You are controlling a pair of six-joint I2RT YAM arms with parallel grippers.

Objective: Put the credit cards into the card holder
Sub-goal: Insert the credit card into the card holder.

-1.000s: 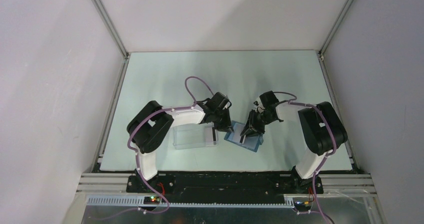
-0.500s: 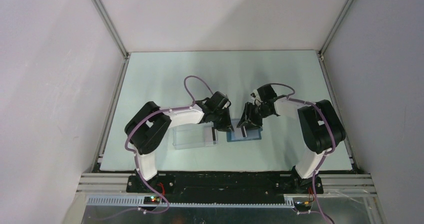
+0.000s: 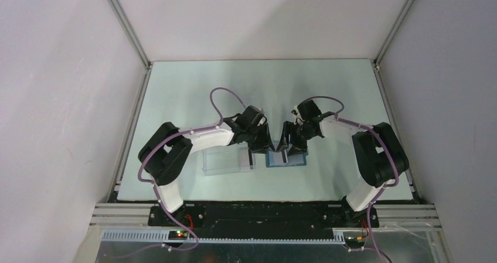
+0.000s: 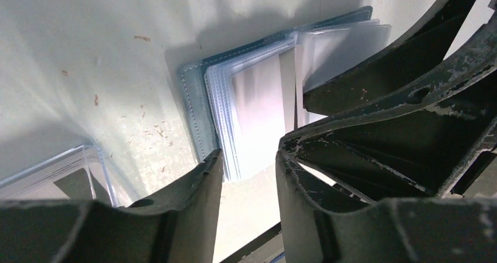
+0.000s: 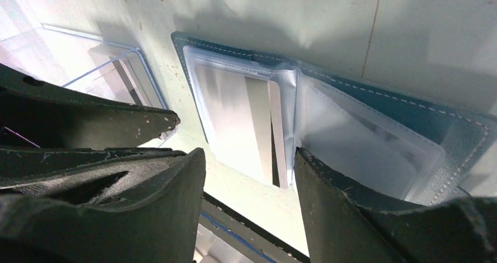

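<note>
While both grippers hang over the open holder, neither has anything clamped.

- Box (image 3: 225,160): clear, just outboard of the left gripper (image 4: 249,153), on its left. A striped spare card (image 4: 71,183) shows inside.
- Left gripper: jaws part open with a narrow gap and nothing between the pads. A sleeve corner lies under the gap. It looks unpinched, though I can't rule out light contact.
- Holder (image 4: 195,102): lies flat and opened on the table (image 3: 193,87), right under both sets of tips, between the two grippers. The teal cover is underneath with the sleeves (image 5: 363,134) fanned on top.
- Card (image 5: 234,122): sits in the left-hand sleeve, grey stripe toward the fold. Its near edge points at the right gripper's gap. From here I can't tell whether it's fully seated.
- Right gripper (image 5: 249,154): jaws wider apart than the left's and holding nothing. It hovers over the card's near edge, close beside the left gripper.

Handling, my read:
- Cards are light, thin, stiff and slick. Take one by a short edge, pads on both faces, and don't grab the flat.
- Sleeves are soft film and will buckle if the card goes in skewed.
- The holder is light and will likely skid, so pin the cover with one gripper and push with the other.
</note>
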